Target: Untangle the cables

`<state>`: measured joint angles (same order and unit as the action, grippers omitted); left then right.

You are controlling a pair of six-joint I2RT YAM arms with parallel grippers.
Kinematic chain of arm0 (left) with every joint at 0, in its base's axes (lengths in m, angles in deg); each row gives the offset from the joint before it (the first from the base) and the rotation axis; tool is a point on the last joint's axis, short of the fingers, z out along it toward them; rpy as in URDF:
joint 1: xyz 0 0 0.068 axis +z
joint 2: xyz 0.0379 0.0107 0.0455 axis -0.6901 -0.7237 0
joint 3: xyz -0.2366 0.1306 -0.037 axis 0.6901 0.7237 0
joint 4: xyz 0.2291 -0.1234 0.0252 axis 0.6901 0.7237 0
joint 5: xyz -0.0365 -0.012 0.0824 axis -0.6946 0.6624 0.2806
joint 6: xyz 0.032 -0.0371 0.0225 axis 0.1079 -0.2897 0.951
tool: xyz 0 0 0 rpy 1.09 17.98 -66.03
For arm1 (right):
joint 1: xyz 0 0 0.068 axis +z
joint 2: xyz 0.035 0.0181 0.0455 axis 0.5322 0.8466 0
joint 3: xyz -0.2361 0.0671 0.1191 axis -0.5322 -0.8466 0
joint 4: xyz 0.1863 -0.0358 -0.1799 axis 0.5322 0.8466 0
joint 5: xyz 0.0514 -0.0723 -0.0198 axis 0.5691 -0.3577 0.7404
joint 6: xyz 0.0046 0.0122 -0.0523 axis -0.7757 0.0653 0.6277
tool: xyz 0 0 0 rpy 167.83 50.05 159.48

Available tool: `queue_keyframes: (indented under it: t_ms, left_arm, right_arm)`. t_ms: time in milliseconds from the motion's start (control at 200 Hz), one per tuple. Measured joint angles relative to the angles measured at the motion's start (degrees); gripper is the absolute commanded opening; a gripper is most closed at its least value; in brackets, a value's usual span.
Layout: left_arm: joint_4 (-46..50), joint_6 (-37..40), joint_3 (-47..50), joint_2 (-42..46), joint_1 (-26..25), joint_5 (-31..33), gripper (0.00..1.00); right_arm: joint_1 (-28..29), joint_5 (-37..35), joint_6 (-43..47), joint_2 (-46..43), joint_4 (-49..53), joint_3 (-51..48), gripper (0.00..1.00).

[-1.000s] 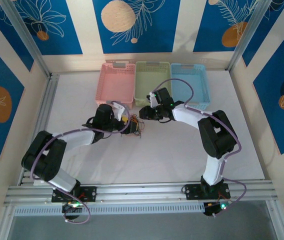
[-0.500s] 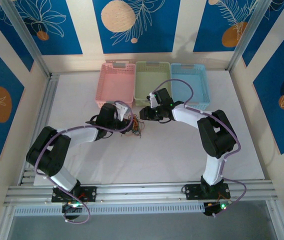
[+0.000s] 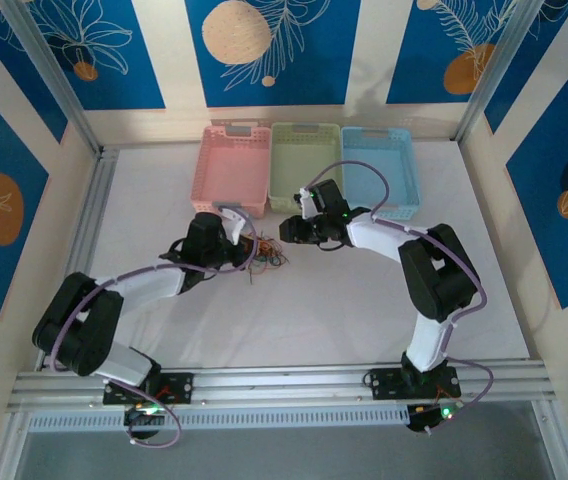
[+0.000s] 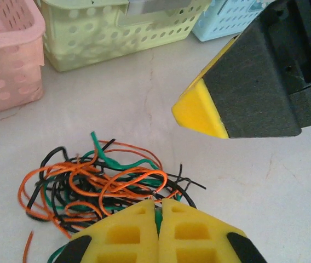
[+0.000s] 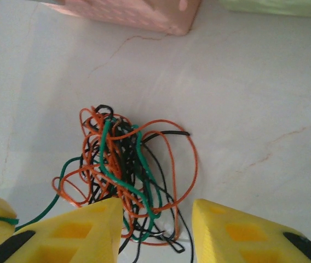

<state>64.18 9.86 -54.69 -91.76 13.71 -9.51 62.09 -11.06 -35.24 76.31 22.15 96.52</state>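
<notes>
Left gripper (image 4: 157,215) is clamped shut on one green strand at the edge of the cables (image 4: 103,178), an orange-black-green clump on the white table (image 4: 265,181) near the pink basket (image 4: 2,60); right gripper (image 5: 156,230) hovers at the same clump, jaws apart, nothing pinched. Risk: pulling that single thin strand likely drags or cinches the whole knot instead of freeing a wire, or the strand slips from the pads. If right closes on several loops at once, pulling apart tightens the tangle.
</notes>
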Motion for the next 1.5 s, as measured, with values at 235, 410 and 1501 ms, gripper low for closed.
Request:
queue_keyframes:
  t_ms: [235,410,1501]
  left_arm:
    - [-2.93,0.15,1.73,1.38,0.0,-2.43,0.0]
    - [-3.08,0.17,1.73,1.38,0.0,-2.97,0.0]
    - [-3.04,0.17,1.73,1.38,0.0,-3.72,0.0]
  right_arm:
    - [2.89,2.43,1.99,-0.74,-2.01,-0.24,0.4]
    - [3.48,3.23,2.84,0.68,-0.35,2.56,0.39]
    - [4.15,2.54,5.44,6.23,6.88,8.66,0.17]
